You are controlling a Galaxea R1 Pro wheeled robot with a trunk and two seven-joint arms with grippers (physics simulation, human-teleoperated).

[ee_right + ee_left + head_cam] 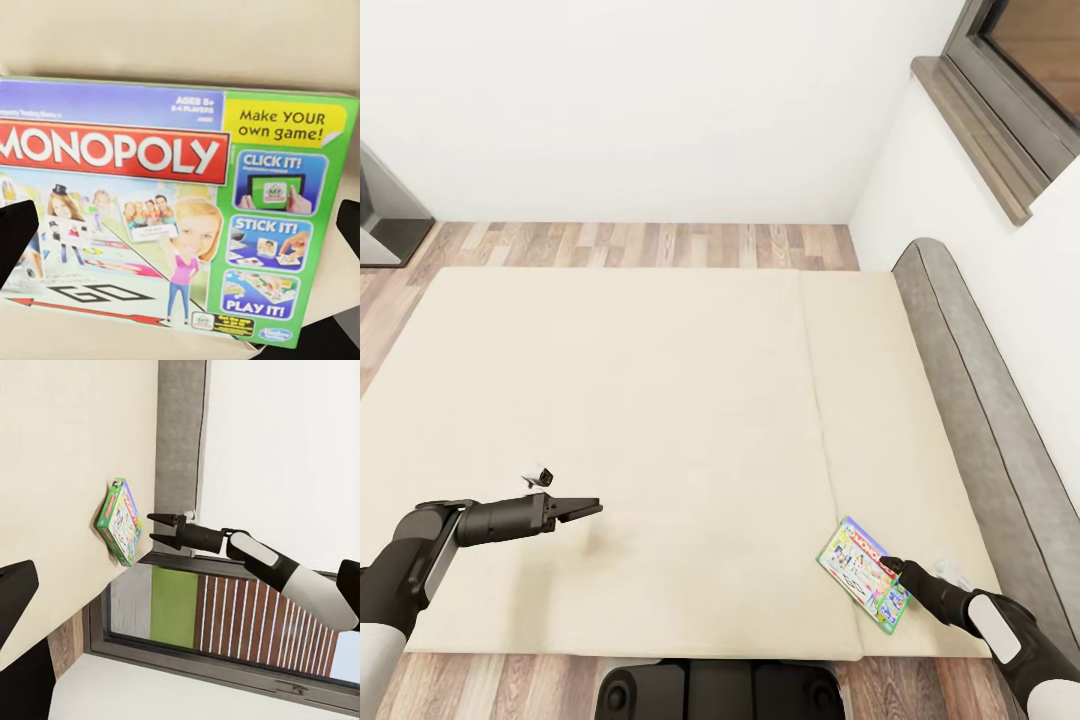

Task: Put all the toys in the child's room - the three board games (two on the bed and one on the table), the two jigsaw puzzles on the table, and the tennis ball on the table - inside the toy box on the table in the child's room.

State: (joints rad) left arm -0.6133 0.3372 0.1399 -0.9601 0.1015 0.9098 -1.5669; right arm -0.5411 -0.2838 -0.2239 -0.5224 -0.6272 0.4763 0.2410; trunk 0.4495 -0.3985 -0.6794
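Note:
A Monopoly board game in a green-edged box lies flat on the cream bed, near its front right corner. My right gripper hovers at the box's right edge, open. In the right wrist view the box lid spreads between and beyond the two dark fingertips. The left wrist view looks across the mattress at the same box with the right gripper just beside it, jaws apart. My left gripper hangs open over the front left of the bed, holding nothing.
A grey padded headboard runs along the bed's right side against the white wall. A dark-framed window sits above it. Wood floor lies beyond the bed, with dark furniture at the far left. My base meets the bed's front edge.

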